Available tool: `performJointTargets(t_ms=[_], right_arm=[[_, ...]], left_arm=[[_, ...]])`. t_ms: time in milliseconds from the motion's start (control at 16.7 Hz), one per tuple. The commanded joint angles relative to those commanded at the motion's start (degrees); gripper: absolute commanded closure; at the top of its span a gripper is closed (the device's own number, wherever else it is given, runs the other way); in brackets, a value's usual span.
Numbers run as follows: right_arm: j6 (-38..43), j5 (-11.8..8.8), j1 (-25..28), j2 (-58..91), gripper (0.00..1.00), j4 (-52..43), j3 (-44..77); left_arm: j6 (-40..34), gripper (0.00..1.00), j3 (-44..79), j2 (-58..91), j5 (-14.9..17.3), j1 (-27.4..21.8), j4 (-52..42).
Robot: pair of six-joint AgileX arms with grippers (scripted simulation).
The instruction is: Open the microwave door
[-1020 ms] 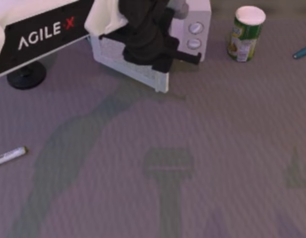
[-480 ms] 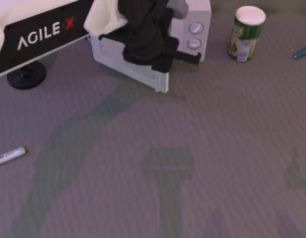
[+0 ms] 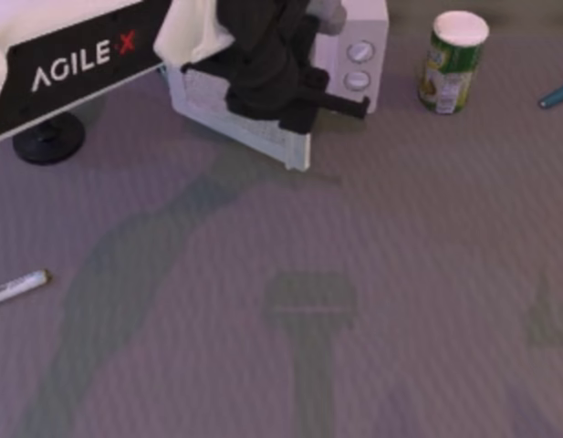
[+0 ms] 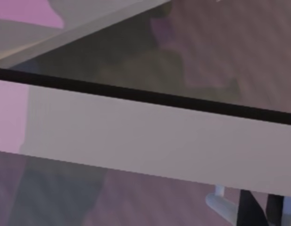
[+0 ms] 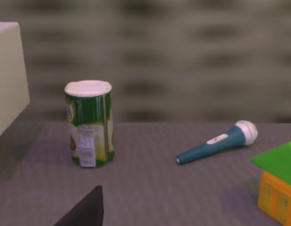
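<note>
Top view: over the last second the microwave door hardly moves; its free corner sits about as far from the microwave as it did a moment ago, and my left hand has stayed with it. I judge the opening to be well under way, yet the panel stands only partly out from the box, so more of the swing remains.

The microwave is a small white box at the far edge of the surface, left of centre, with two round knobs on its front. The door is a flat white panel with a speckled grey mesh window, angled out toward the near right, hinged on the side away from the knobs.

My left hand lies over the door's free edge; I cannot tell how far its fingers are spread, or whether they clamp the panel. Left wrist view: a pale band with a dark line fills the frame. My right arm is parked out of the top view, facing a green can.
</note>
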Motion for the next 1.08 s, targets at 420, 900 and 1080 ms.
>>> performJointTargets(t_ms=[420, 900, 1080], right_arm=[[0.0, 0.0, 0.0, 0.0, 0.0, 0.0, 0.0], [0.0, 0.0, 0.0, 0.0, 0.0, 0.0, 0.0], [0.0, 0.0, 0.0, 0.0, 0.0, 0.0, 0.0]], left_arm=[[0.6, 1.0, -1.0, -0.5, 0.8, -0.1, 0.3], [7.5, 1.0, -7.1, -4.9, 4.3, 2.0, 2.5], [7.5, 1.0, -7.1, -4.9, 4.3, 2.0, 2.5]])
